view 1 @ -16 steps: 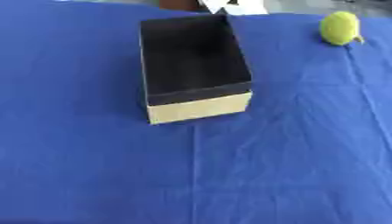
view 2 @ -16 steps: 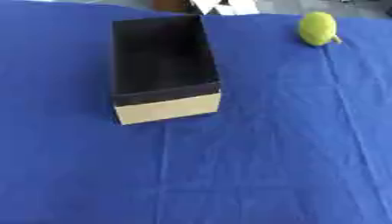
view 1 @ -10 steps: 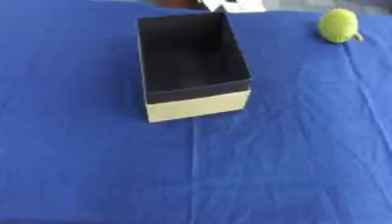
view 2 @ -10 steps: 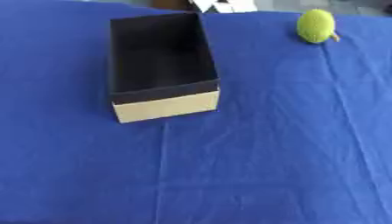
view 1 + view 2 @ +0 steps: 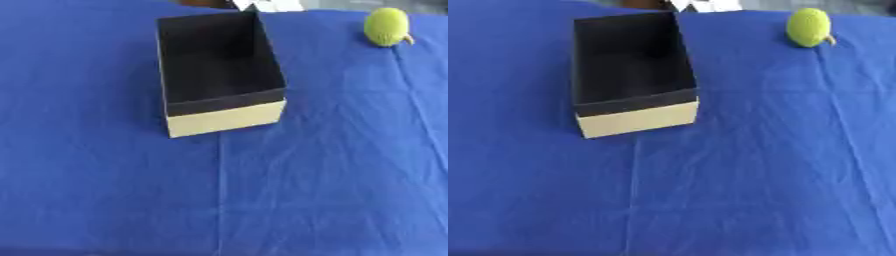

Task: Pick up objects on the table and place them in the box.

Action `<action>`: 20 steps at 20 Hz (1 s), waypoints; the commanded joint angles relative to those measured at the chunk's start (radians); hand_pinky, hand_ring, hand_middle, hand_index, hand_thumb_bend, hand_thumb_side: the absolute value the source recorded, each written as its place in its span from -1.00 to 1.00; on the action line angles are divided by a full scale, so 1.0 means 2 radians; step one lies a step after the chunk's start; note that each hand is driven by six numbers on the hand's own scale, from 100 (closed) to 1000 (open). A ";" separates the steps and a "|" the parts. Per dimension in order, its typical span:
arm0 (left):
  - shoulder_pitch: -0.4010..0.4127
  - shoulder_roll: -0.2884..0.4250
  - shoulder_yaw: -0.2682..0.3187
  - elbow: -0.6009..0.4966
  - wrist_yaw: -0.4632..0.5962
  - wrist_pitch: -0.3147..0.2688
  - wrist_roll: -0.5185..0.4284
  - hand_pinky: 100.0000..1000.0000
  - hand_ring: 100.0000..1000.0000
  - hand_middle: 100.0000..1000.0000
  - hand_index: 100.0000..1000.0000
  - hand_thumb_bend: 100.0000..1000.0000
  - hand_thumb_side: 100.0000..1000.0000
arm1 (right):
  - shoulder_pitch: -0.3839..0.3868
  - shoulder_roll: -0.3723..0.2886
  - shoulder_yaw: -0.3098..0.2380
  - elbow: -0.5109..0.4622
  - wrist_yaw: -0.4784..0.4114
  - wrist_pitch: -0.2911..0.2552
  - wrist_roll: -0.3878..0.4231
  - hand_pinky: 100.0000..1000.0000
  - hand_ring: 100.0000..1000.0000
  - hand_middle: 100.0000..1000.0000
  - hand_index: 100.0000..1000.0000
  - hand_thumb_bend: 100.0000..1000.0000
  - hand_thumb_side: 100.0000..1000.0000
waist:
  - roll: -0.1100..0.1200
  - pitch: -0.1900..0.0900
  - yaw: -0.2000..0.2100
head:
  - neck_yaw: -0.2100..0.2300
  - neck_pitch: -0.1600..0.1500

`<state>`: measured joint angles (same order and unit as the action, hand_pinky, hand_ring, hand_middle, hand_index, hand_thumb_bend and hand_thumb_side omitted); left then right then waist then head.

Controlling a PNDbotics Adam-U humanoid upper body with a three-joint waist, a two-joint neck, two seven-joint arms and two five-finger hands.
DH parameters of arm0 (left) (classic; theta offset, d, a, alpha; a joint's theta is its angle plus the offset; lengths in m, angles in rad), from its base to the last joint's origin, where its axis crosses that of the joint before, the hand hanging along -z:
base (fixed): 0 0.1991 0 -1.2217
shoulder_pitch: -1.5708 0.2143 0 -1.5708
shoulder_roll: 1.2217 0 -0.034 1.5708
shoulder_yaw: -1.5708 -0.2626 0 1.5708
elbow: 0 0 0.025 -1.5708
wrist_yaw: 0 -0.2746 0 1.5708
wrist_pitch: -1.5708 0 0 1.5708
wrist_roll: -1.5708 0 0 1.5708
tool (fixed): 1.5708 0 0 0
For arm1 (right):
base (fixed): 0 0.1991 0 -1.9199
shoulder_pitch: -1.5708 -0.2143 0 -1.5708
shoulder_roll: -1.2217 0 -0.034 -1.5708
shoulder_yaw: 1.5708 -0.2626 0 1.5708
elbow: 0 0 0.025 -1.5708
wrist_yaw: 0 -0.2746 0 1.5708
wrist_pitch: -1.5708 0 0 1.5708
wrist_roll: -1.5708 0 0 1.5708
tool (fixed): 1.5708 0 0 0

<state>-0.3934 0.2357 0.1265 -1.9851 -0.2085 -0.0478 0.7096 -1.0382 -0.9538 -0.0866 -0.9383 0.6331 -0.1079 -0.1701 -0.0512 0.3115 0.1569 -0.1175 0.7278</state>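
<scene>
Neither robot hand in view so grip cannot be told, open rectangular cardboard box with black interior point(image 5: 219, 75) on creased blue cloth point(image 5: 306, 190), rounded fuzzy yellow-green object point(image 5: 386, 27) at two o'clock, well apart

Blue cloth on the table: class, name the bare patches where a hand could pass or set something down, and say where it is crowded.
The blue cloth lies bare across the whole near half, below the box. Bare too are the strip left of the box and the stretch between the box and the green fruit. The only crowding is at the far edge, behind the box. No hand shows.
</scene>
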 commanded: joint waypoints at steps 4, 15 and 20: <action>-0.002 0.012 -0.001 -0.007 0.000 0.001 -0.001 -0.02 0.30 0.26 0.32 0.66 0.47 | -0.009 -0.012 -0.002 -0.002 0.000 -0.002 0.006 0.72 0.64 0.66 0.88 -1.00 0.02 | -0.005 -0.018 -0.001 | -0.001 0.001; -0.003 0.010 -0.001 -0.007 0.002 0.003 -0.002 -0.02 0.30 0.26 0.32 0.66 0.46 | 0.003 0.016 0.067 0.056 0.069 -0.051 0.078 0.78 0.86 0.84 1.00 -1.00 0.30 | -0.003 -0.017 0.004 | -0.008 -0.002; -0.004 0.009 -0.002 -0.007 0.003 0.003 -0.001 -0.02 0.30 0.26 0.32 0.67 0.46 | 0.002 0.029 0.085 0.079 0.108 -0.090 0.117 0.80 0.88 0.86 1.00 -1.00 0.32 | -0.003 -0.016 0.005 | -0.009 0.000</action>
<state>-0.3913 0.2383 0.1257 -1.9851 -0.2032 -0.0437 0.7062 -1.0124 -0.8721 0.0819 -0.7844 0.8259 -0.2720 0.0451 -0.0512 0.3115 0.1676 -0.1317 0.7276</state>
